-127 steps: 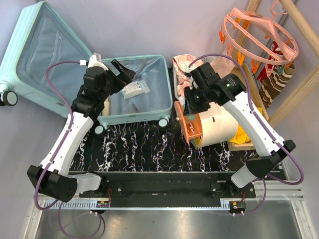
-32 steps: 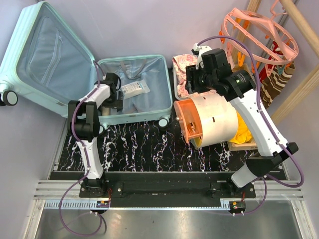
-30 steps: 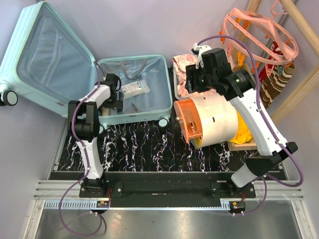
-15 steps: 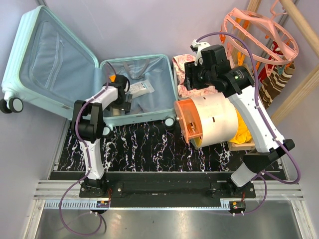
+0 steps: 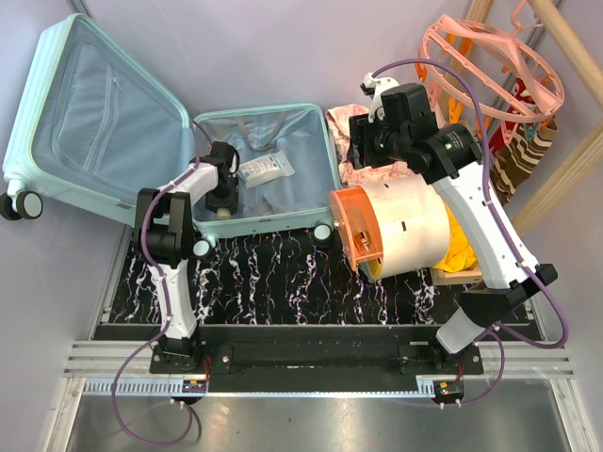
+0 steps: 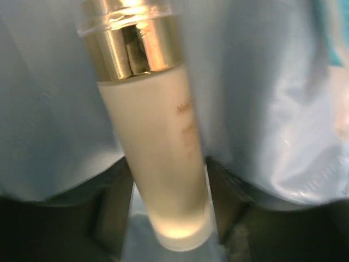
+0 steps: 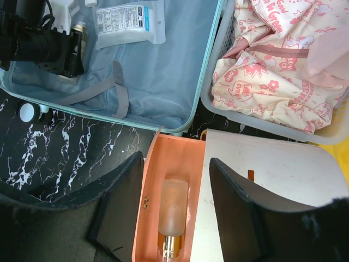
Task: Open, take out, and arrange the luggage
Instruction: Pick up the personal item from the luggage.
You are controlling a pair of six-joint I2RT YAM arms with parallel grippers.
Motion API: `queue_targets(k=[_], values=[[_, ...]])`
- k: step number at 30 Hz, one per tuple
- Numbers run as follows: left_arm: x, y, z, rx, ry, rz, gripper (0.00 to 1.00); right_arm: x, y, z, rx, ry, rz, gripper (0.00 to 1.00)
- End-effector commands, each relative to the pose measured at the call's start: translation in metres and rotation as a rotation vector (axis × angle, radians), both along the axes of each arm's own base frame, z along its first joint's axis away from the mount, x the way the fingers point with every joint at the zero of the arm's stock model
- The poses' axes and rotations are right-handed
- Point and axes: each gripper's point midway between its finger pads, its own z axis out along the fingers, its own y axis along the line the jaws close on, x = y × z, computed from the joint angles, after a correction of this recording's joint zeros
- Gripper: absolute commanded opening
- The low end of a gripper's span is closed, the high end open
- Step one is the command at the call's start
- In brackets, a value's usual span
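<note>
The luggage (image 5: pixel 292 188) lies open at the back left, its pale mint lid (image 5: pixel 94 104) leaning against the wall and its grey-blue lining showing. My left gripper (image 5: pixel 223 198) reaches into the near left corner of the tray. In the left wrist view its fingers (image 6: pixel 112 213) press both sides of a frosted white bottle (image 6: pixel 158 147) with a gold cap. My right gripper (image 7: pixel 177 210) hangs open above the orange end (image 7: pixel 169 164) of a cream cylinder (image 7: pixel 272 180). A second frosted bottle (image 7: pixel 174 210) lies in that end, untouched.
A clear sachet (image 5: pixel 264 169) lies in the luggage beside grey straps (image 7: pixel 117 90). A white basket (image 7: pixel 218 82) of pink-printed cloth (image 7: pixel 272 65) stands right of the luggage. A pink round hanger (image 5: pixel 490 61), wooden poles (image 5: pixel 565 38) and yellow cloth (image 5: pixel 462 250) crowd the right side.
The left jaws have narrowed onto the frosted bottle. The luggage has slid slightly to the right and its lid has shifted. The right gripper has edged a little to the back.
</note>
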Motion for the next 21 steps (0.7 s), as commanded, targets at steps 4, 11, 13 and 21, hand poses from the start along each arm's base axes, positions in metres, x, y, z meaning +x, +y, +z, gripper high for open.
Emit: queue_targets(k=[4, 11, 13, 21], values=[[0.012, -0.004, 0.008, -0.037, -0.045, -0.023, 0.17, 0.006, 0.001, 0.018, 0.031, -0.057, 0.004, 0.61], [0.025, -0.01, 0.059, -0.079, -0.161, -0.026, 0.0, 0.009, 0.002, 0.017, 0.022, -0.064, 0.006, 0.6], [0.03, -0.015, 0.077, -0.103, -0.213, -0.028, 0.0, 0.01, 0.002, 0.017, 0.016, -0.069, 0.008, 0.61], [0.041, -0.044, 0.146, -0.292, -0.427, -0.047, 0.0, 0.014, 0.008, 0.019, 0.032, -0.069, 0.025, 0.61]])
